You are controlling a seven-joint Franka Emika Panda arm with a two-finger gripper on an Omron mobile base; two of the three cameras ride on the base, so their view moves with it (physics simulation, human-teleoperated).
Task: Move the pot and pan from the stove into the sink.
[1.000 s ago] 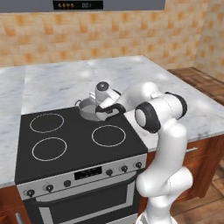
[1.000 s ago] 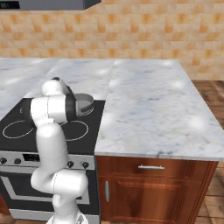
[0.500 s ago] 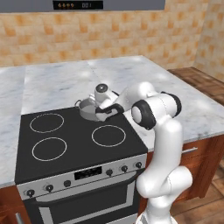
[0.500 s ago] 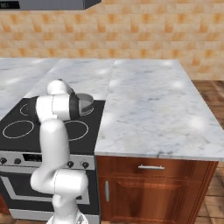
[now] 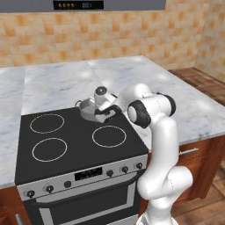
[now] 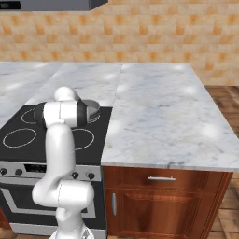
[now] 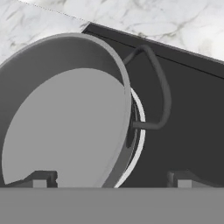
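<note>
a: first, largest item?
b: marble counter [image 5: 57,83], white, wrapping the stove [image 5: 79,145] on both sides and behind; the wide slab to its right lies bare.
a: stove?
b: black glass top, four white rings; both near rings and the far left one are free. knobs along the steel front.
a: arm, against a second ago?
b: elbow has swung a little further over the stove's right edge; the hand has stayed at the far right burner.
a: pot?
b: pot [image 5: 87,110], silver, on the far right ring, close to the stove's back edge with marble just behind. it has not shifted. in the hand view one loop handle [image 7: 155,87] sticks out over the black glass.
a: gripper?
b: gripper [image 7: 109,177], jaws spread wide; one fingertip [image 7: 41,178] sits inside the pot's rim, the other outside the wall, nothing clamped.
</note>
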